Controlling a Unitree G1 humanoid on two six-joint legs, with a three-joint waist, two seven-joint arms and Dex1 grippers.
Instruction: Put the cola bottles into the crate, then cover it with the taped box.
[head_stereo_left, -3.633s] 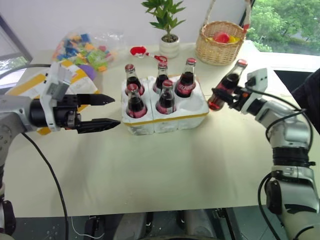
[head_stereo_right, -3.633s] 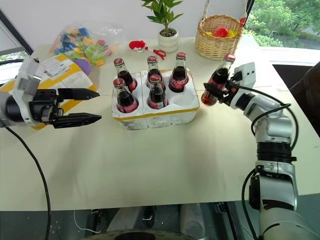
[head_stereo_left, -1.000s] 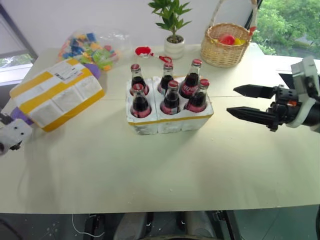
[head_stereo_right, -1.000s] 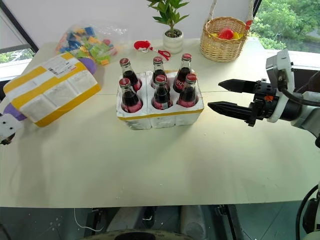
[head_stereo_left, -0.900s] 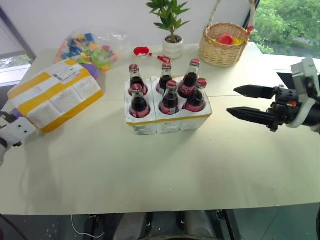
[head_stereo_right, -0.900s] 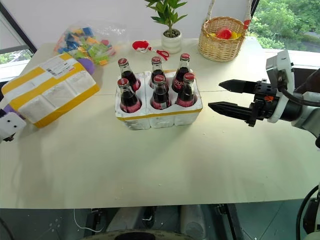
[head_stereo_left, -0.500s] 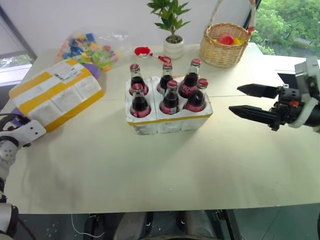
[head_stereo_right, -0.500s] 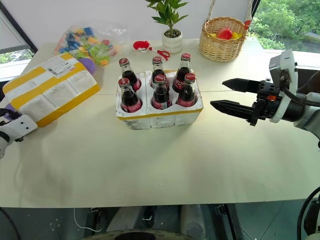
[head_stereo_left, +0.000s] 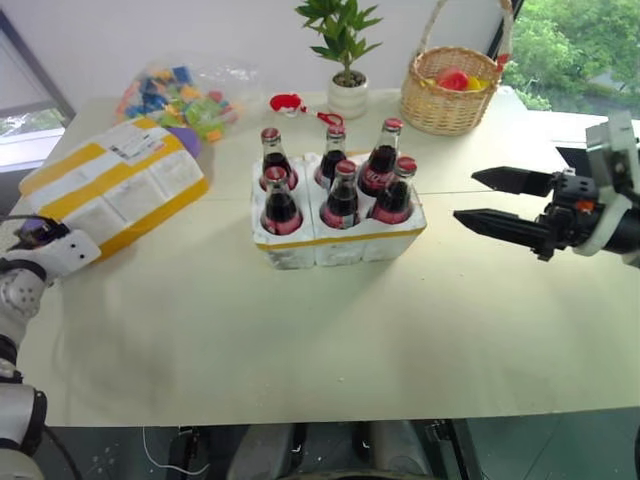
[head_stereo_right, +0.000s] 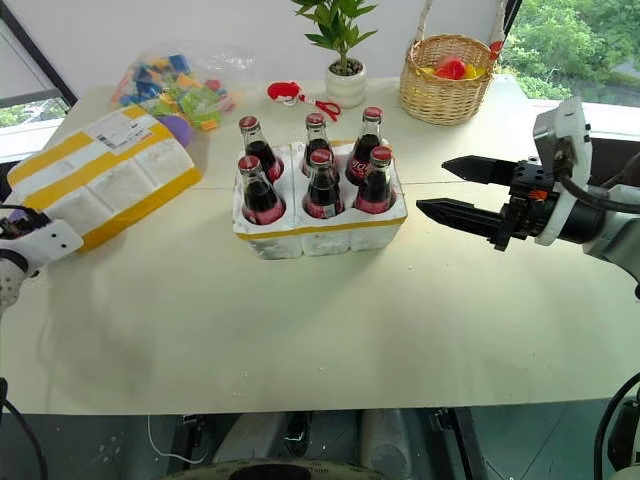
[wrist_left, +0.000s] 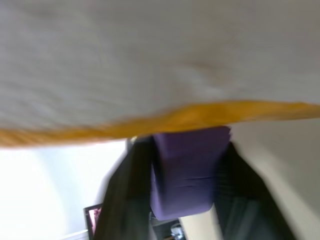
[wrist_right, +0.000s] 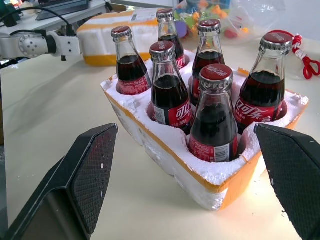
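The sixth of the cola bottles (head_stereo_right: 376, 180), which the right gripper (head_stereo_right: 452, 190) was carrying beside the crate (head_stereo_right: 320, 226), now stands in the front right well, so all six wells are filled. That gripper has let go and drawn back to the right, its fingers spread wide and empty. The left gripper (head_stereo_left: 32, 236) has left the crate's side and gone to the near corner of the taped box (head_stereo_left: 110, 188), where its fingers have clamped together
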